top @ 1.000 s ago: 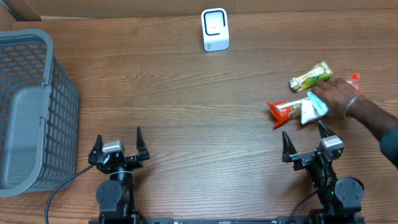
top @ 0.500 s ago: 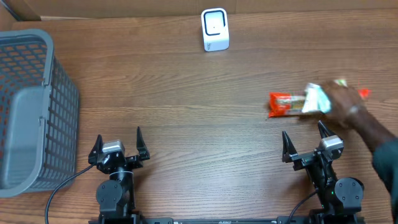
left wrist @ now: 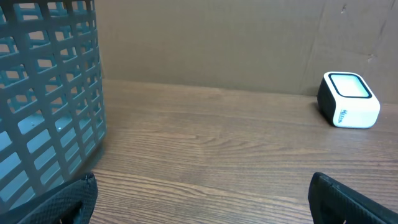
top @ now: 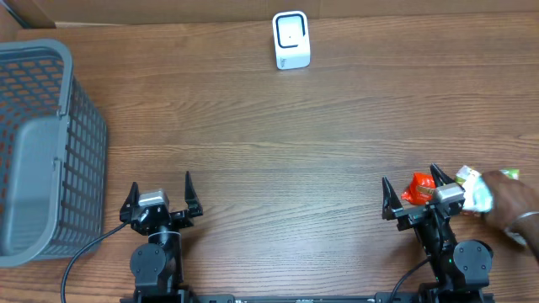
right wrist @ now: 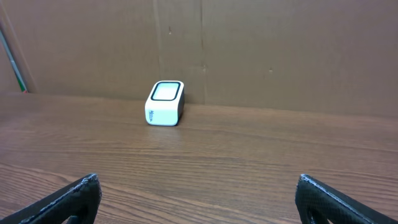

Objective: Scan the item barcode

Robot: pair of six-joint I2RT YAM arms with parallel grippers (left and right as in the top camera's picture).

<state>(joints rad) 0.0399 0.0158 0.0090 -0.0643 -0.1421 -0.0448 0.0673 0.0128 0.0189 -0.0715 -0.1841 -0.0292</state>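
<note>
Hand (top: 512, 209) drags packets to 4 o'clock of table. Red packet (top: 418, 187) sits right by right gripper (top: 410, 178); white packet (top: 477, 192) lies just beside it, under hand. Second ago both lay farther up, near 2 o'clock. Items being pulled toward the right edge; scan not begun. Right gripper and left gripper (top: 160, 182): jaws wide apart, empty, unmoved. Scanner (top: 291, 39) at 12, basket (top: 88, 143) at 9.

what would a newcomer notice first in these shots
A person's hand shows at the near right edge, on a bunch of bright snack packets, the orange one plainest. A tall grey mesh basket fills the left side, and a small white scanner stands alone at the far middle of the table.
</note>
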